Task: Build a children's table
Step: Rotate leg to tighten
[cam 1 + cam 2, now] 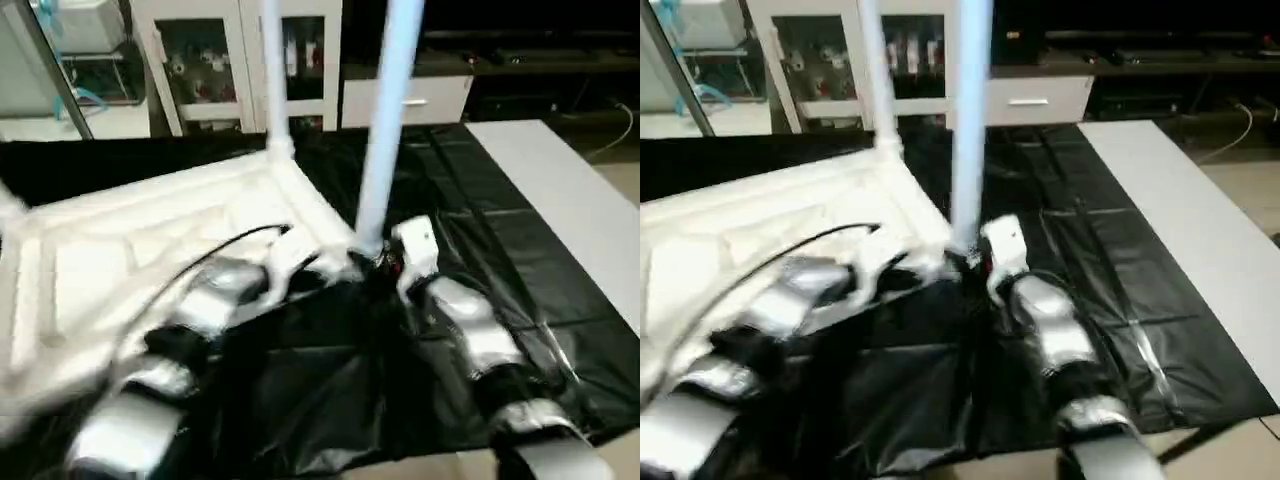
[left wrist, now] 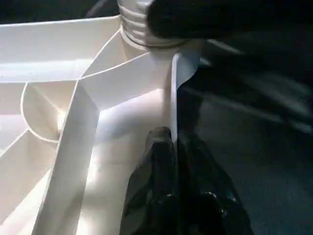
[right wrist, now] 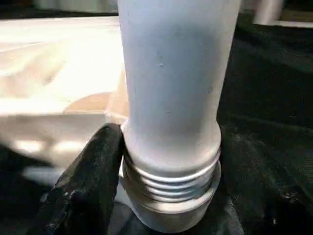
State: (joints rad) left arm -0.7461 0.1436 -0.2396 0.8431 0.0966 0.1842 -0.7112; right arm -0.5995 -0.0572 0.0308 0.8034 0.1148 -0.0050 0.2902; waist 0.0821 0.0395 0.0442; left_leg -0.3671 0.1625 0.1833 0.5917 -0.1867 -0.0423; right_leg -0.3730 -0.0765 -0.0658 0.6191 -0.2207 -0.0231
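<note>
The white tabletop (image 1: 150, 240) lies ribbed side up on the black-covered work table. One white leg (image 1: 273, 70) stands upright in its far corner socket. A second leg (image 1: 390, 100) stands upright at the near corner. Its threaded end (image 3: 171, 181) sits between the fingers of my right gripper (image 1: 382, 258), with one black finger (image 3: 105, 147) pressed against the collar. My left gripper (image 2: 168, 139) is shut on the tabletop's thin rim wall (image 2: 172, 83), close to that same corner.
The black cover (image 1: 520, 250) stretches to my right, with a pale grey strip (image 1: 560, 190) along its far right side. White glass-door cabinets (image 1: 200, 60) stand behind the table. A black cable (image 1: 200, 262) arcs over my left forearm.
</note>
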